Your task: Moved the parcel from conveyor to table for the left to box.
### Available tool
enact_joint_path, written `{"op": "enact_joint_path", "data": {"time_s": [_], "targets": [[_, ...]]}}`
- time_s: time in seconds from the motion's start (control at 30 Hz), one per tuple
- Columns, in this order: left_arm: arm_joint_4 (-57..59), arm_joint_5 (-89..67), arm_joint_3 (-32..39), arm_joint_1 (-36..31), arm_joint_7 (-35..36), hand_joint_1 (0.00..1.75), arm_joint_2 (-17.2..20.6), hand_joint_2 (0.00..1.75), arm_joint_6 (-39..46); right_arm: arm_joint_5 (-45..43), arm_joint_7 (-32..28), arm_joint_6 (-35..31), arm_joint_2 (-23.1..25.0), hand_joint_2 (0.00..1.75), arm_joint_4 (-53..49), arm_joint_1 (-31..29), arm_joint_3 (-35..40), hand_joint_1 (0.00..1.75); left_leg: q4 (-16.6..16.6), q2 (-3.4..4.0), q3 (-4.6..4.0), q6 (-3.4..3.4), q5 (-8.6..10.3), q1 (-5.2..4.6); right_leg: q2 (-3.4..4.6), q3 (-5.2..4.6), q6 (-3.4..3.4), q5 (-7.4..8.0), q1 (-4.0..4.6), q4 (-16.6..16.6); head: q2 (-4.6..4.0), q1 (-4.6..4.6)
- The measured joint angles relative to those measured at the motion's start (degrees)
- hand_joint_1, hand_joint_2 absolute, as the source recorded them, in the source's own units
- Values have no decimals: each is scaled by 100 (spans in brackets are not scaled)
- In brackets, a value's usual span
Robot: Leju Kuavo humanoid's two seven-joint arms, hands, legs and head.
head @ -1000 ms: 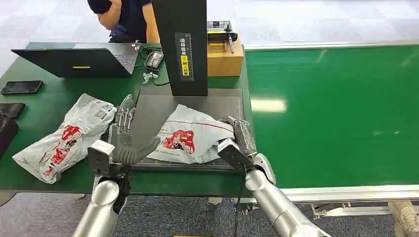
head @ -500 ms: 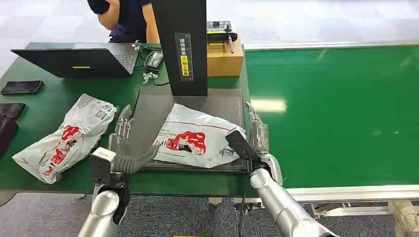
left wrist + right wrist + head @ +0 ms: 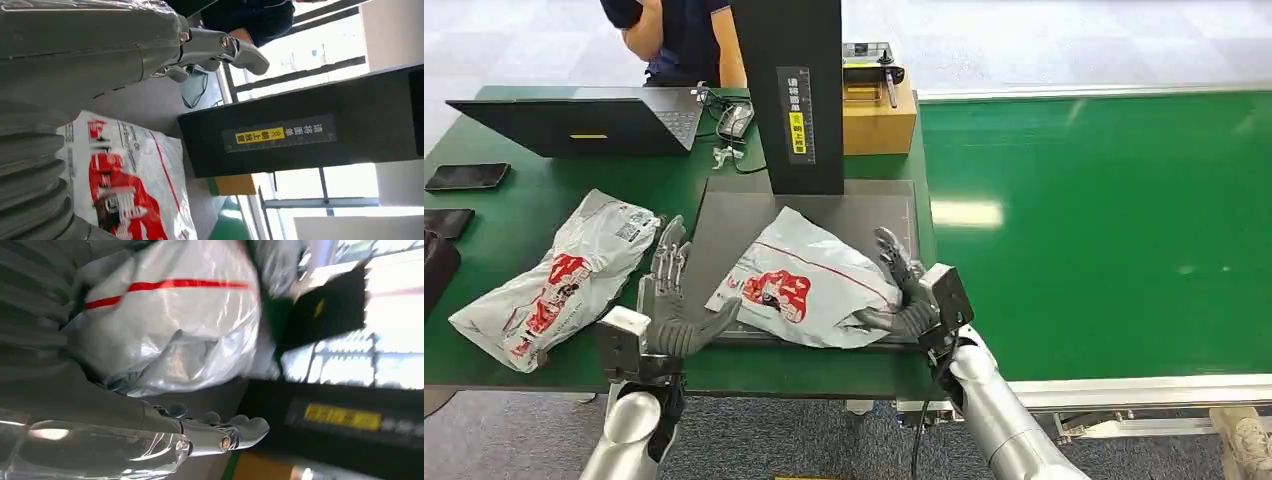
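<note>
Where creased, grey red-printed parcel [image 3: 802, 283]

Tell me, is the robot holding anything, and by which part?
Nothing is clearly held. The right hand rests against the parcel at its right end; the left hand is open beside it.

Parcel-sorting lab: conveyor [image 3: 1104, 230], scan stand [image 3: 789, 95], laptop [image 3: 584, 122].

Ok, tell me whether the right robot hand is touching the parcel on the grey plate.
Touching. In the head view the right robot hand rests against the parcel's right edge, thumb over the bag; the right wrist view shows the plastic pressed against the palm.
</note>
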Motion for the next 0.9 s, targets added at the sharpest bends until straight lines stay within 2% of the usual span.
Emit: {"op": "enact_joint_path", "data": {"time_s": [0.1, 0.2, 0.63, 0.77, 0.9], "targets": [[7, -9, 7, -16, -7, 0, 2, 175, -24, -183, -70, 443, -39, 175, -214, 108, -31, 0, 0, 0, 0, 0, 0, 0, 0, 0, 0, 0, 0, 0, 0, 0], [-4, -87, 57, 8, 41, 0, 2, 175, -24, -196, -63, 508, -59, 175, -515, 206, -122, 0, 0, 0, 1, 0, 0, 0, 0, 1, 0, 0, 0, 0, 0, 0], [-77, -359, 284, 65, 140, 0, -9, 175, -271, 206, 33, -10, -59, 175, -1563, 679, -518, 0, 0, -1, 0, 0, 0, 0, -1, 1, 0, 0, 0, 0, 0, 0], [-72, -402, 308, 66, 140, 0, -15, 175, -308, 550, -6, -770, -44, 175, -1904, 882, -682, 0, 0, -1, 0, 1, 0, 0, -1, 1, 0, 0, -1, 0, 0, 0], [-74, -614, 328, 63, 144, 0, -52, 175, -345, 1683, -15, -2950, 103, 175, -2486, 1177, -837, 0, 0, -1, 1, 1, 0, 0, -1, 1, 0, 0, 0, 0, 0, 2]]}}
